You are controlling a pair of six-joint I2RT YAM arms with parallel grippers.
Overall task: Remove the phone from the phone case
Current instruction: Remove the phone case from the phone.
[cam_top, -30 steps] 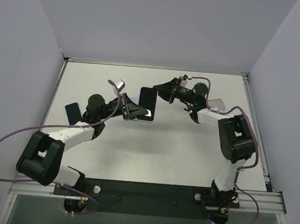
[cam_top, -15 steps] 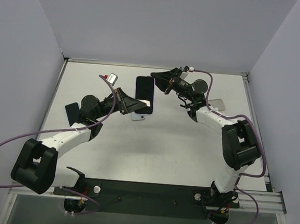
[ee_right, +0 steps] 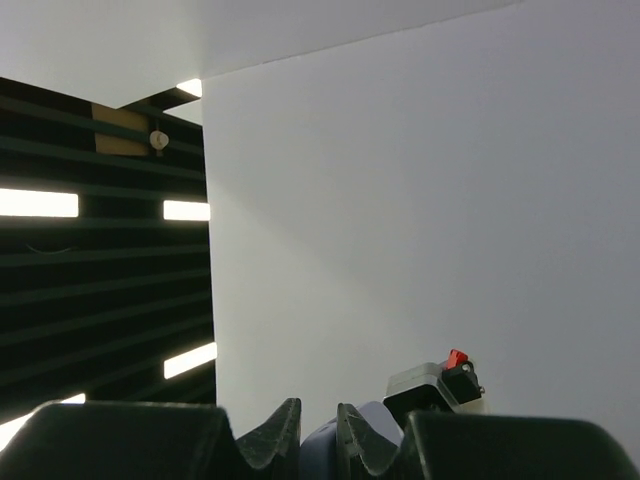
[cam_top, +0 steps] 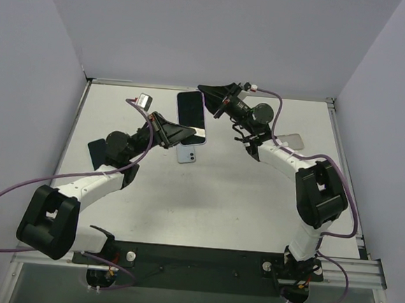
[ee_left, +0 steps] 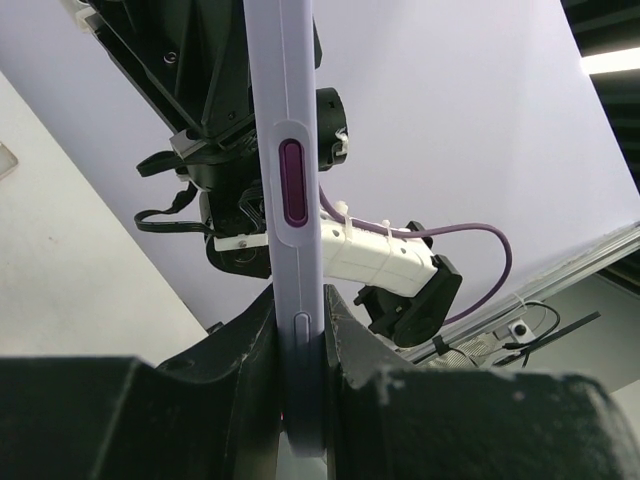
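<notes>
The fingers point(ee_left: 240, 342) of the left gripper point(ee_left: 298, 350) are clamped on the lower end of the lavender phone case point(ee_left: 285, 150), one pad on each broad face, with the thin buttoned edge turned to the wrist camera. At the case's upper end the right gripper point(cam_top: 209, 100) is closed too, its fingers point(ee_right: 266, 434) pinching a pale rounded corner. The phone point(cam_top: 191, 110), dark screen showing, appears seated in the case, and the table point(cam_top: 255, 191) lies beneath, not touching. The phone is probably light, stiff and slick, with fragile glass. The case looks soft and grippy, so peel a case corner back rather than drag on the screen.
</notes>
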